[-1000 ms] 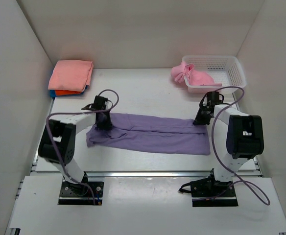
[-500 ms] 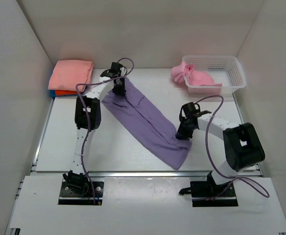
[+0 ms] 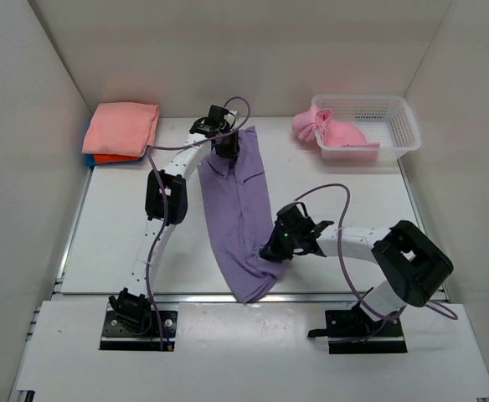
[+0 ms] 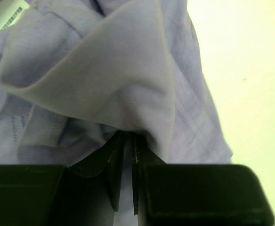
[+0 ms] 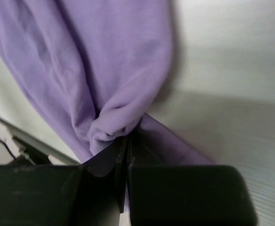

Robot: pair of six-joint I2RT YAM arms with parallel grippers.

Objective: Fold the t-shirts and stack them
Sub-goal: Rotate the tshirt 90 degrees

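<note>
centre: lavender t-shirt [image 3: 243,209] stretched front to back, left arm [image 3: 165,197] and right arm [image 3: 357,241] beside it | left: bare table [image 3: 110,226] runs to folded stack [image 3: 123,127] | right rear: white basket [image 3: 363,100] fills corner | walls [image 3: 228,59] on 3 sides

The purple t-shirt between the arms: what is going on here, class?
Both arms hold the soft lavender-purple cloth t-shirt: the left gripper pinches its far end, the right gripper its near part. Folded tees, salmon-pink on top, are stacked back left; a light pink one drapes over the rim of the white mesh basket.
</note>
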